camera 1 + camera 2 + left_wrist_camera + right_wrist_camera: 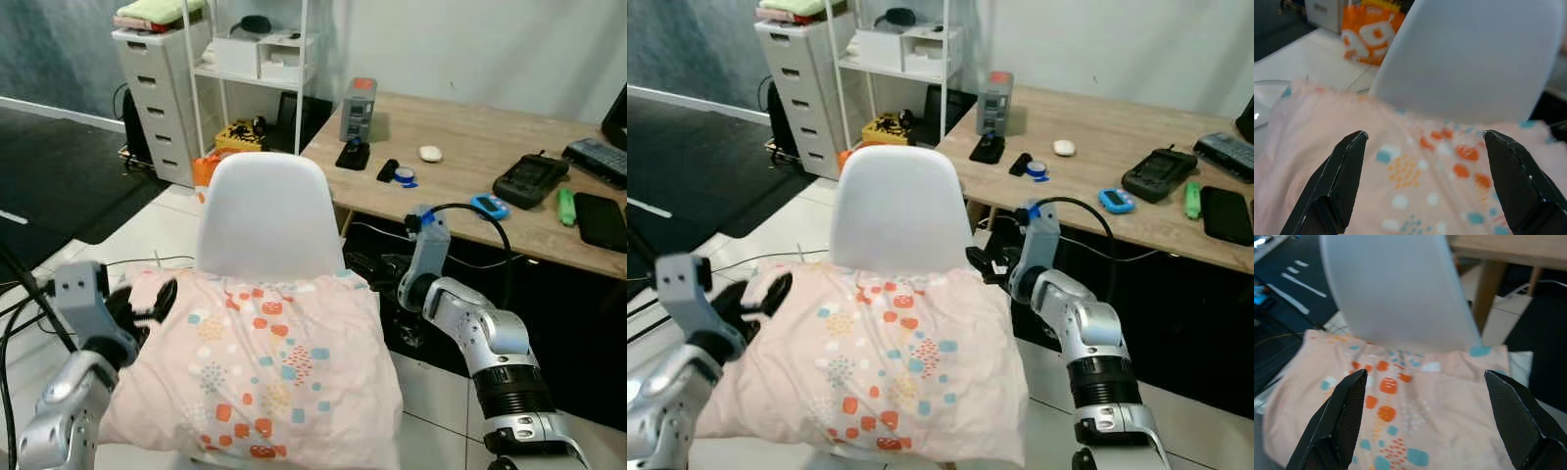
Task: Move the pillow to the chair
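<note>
Already the pillow (260, 372) is lying on the chair (266, 213) — left gripper (147, 305) and right gripper (988, 264), both spread, are flanking it; next comes pulling clear.

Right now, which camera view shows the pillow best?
The left eye view: the whole pillow lies on the white chair. The right eye view matches it; both wrist views show part of its patterned cover.

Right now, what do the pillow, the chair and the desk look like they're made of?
The pillow looks like soft woven fabric, matte pink with printed orange and blue dots; it creases and sags at its edges. The chair shell seems moulded plastic: smooth, white, one curved piece, faint sheen. The desk top shows pale wood grain, possibly laminate rather than solid wood.
</note>
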Robot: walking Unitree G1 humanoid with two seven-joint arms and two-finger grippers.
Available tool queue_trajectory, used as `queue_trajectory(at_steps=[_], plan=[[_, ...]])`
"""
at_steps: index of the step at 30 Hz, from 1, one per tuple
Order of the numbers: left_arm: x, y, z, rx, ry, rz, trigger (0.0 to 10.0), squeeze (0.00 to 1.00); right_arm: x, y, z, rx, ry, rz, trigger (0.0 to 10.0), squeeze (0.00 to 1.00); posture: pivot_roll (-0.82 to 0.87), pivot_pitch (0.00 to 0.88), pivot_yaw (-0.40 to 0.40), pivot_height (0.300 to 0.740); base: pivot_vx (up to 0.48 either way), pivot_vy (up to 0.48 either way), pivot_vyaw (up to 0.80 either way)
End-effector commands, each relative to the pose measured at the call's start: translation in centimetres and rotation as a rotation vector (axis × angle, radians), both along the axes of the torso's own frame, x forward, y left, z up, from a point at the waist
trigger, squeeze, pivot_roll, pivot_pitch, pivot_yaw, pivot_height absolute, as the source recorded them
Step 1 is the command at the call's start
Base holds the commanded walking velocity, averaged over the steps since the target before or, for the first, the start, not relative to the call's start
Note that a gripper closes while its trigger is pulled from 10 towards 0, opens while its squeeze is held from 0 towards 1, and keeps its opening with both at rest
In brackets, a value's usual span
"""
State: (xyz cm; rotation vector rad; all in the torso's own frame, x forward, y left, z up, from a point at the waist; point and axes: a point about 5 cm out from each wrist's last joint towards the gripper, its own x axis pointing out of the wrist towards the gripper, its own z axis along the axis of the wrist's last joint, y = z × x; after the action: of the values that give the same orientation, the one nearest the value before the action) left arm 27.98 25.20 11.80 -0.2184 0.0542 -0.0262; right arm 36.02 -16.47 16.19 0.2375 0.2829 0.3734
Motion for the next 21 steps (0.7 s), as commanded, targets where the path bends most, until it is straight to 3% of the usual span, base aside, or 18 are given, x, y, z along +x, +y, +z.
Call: queue_trajectory(at_steps=[1, 3, 6, 8, 10, 13, 21], plan=[[-0.7, 0.8, -2.5, 0.054, 0.091, 0.034, 10.0, 0.0, -0.4, -0.8, -2.8, -0.046, 0.062, -0.043, 10.0, 0.0, -0.14, 0.115, 0.001, 0.732, 0.0, 0.0, 0.0], [-1.3, 1.2, -5.2, 0.073, 0.186, 0.068, 10.0, 0.0, -1.0, -2.0, -5.8, -0.099, 0.114, -0.086, 10.0, 0.0, -0.14, 0.11, -0.001, 0.732, 0.0, 0.0, 0.0], [-1.5, 1.3, -6.3, 0.082, 0.227, 0.081, 10.0, 0.0, -1.5, -2.4, -7.0, -0.118, 0.138, -0.101, 10.0, 0.0, -0.14, 0.11, -0.001, 0.732, 0.0, 0.0, 0.0], [-2.0, 1.3, -7.9, 0.075, 0.286, 0.104, 10.0, 0.0, -2.6, -3.0, -9.3, -0.134, 0.186, -0.117, 10.0, 0.0, -0.14, 0.103, -0.003, 0.732, 0.0, 0.0, 0.0], [-2.0, 1.3, -7.9, 0.075, 0.286, 0.104, 10.0, 0.0, -2.6, -3.0, -9.3, -0.134, 0.186, -0.117, 10.0, 0.0, -0.14, 0.103, -0.003, 0.732, 0.0, 0.0, 0.0], [-2.4, 1.1, -9.2, 0.071, 0.328, 0.118, 10.0, 0.0, -3.6, -3.5, -11.1, -0.15, 0.228, -0.135, 10.0, 0.0, -0.13, 0.098, -0.008, 0.732, 0.0, 0.0, 0.13], [-3.2, 0.5, -11.6, 0.102, 0.442, 0.137, 10.0, 0.0, -5.3, -3.8, -13.8, -0.24, 0.294, -0.118, 10.0, 0.0, -0.13, 0.084, -0.012, 0.732, 0.0, 0.0, 0.77]])
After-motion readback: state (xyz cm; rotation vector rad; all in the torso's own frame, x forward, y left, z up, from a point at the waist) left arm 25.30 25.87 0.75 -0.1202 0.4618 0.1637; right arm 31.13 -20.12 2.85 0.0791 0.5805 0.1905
